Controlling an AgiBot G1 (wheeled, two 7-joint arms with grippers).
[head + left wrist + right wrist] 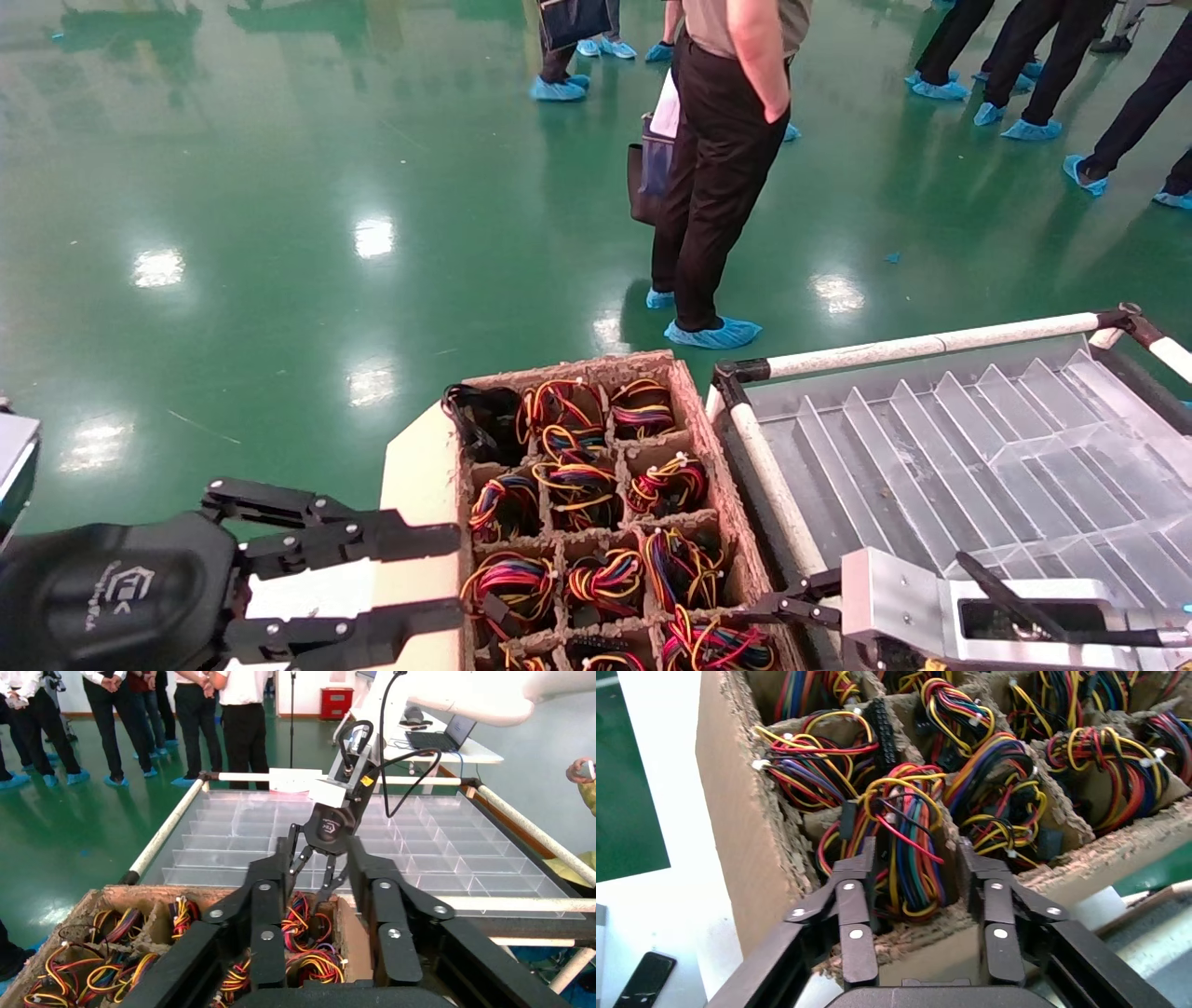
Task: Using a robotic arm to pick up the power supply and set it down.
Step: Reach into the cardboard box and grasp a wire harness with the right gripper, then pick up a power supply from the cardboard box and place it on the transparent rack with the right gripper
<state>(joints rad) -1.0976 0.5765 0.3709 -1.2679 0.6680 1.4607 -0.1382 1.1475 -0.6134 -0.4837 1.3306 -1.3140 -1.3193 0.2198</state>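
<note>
While the head view looks down on a brown pulp-cardboard crate with square compartments [684,391], each cell holding a looped bundle of red, yellow, orange and black wires, the right pincer [745,615] reaches from a silver wrist block over the crate's near right corner, and the left pincer [438,582] hangs at the crate's left edge with its two black jointed fingers slightly apart. A clear plastic divider tray in a white-tubed frame [978,457] lies just right of the crate, and a person in dark trousers and blue shoe covers [717,177] stands on the green floor beyond. Seen from the left wrist, the left pincer [320,931] is slightly open over the crate [133,894], and the right pincer [316,874] dips into a cell across from it. From the right wrist, the right pincer [916,881] is spread, its fingers astride the wire bundle of a power supply [905,839] in a corner cell; the metal box itself is hidden beneath the wires.
</note>
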